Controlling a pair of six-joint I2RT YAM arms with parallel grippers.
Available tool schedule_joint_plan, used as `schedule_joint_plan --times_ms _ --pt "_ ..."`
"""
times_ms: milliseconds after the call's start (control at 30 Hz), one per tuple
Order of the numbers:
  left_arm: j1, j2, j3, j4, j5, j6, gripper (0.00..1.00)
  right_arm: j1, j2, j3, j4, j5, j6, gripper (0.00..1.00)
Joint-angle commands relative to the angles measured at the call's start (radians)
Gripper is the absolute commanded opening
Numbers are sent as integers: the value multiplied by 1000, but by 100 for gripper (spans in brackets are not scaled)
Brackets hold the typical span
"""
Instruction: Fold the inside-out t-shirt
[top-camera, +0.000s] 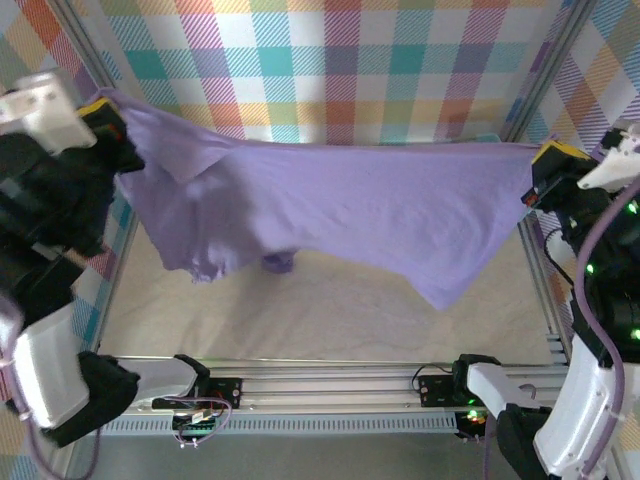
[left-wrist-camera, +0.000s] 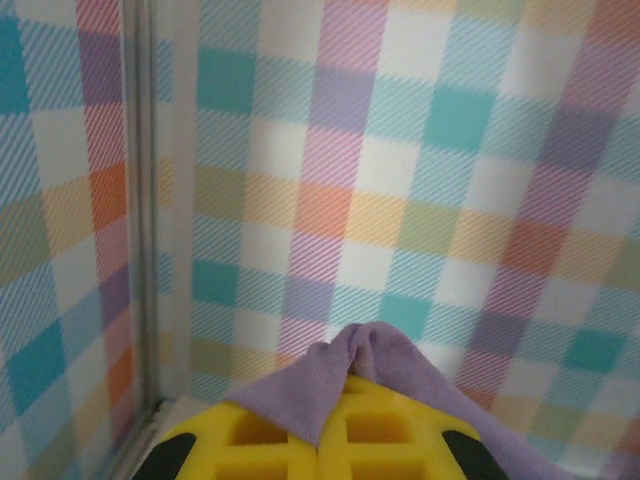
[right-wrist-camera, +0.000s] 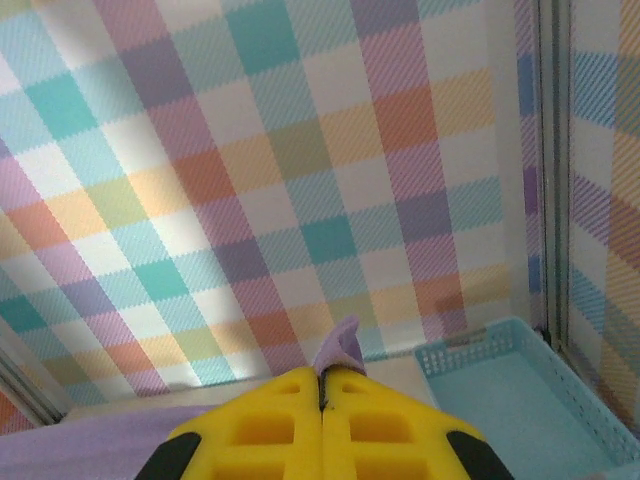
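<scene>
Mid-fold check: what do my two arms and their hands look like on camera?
The left arm and right arm have white shells over black joints. The left hand and right hand have bright yellow fingers moulded with rectangular pockets. A greyish-purple cable runs along the right arm, near small green lights.

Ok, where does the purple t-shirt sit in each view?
Top external: t-shirt stretched mid-air across the centre.
Left wrist: a fold at bottom centre, draped over the yellow jaws.
Right wrist: a small tuft at bottom centre, pinched between the yellow jaws.
Shared landmark: the plaid backdrop.
</scene>
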Motion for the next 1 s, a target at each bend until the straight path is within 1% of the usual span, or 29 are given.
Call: schedule_joint_plan --times_ms 0,67,167,267,367,533,633,800,967 --pt "217 146 17 -53 187 -69 0 -5 121 -92 108 37 -14 0" --pt "301 222 34 -24 283 -95 0 -5 186 -98 172 38 -14 0" --pt "363 331 122 -12 363 -117 0 -5 271 -79 246 29 -5 0" --pt "391 403 232 -8 415 -123 0 -5 330 -38 285 13 5 0" --pt "399 416 293 -1 445 -120 0 -5 346 2 286 -15 11 0" --pt "399 307 262 2 469 -108 0 -5 277 -3 266 -62 19 0" --pt "398 181 178 32 494 -102 0 -5 195 -23 227 -76 13 0" --pt "399 -29 51 64 530 -106 0 -5 49 -16 141 -59 -1 0" --pt "399 -148 85 58 550 -122 0 -5 -41 87 44 -39 -15 0"
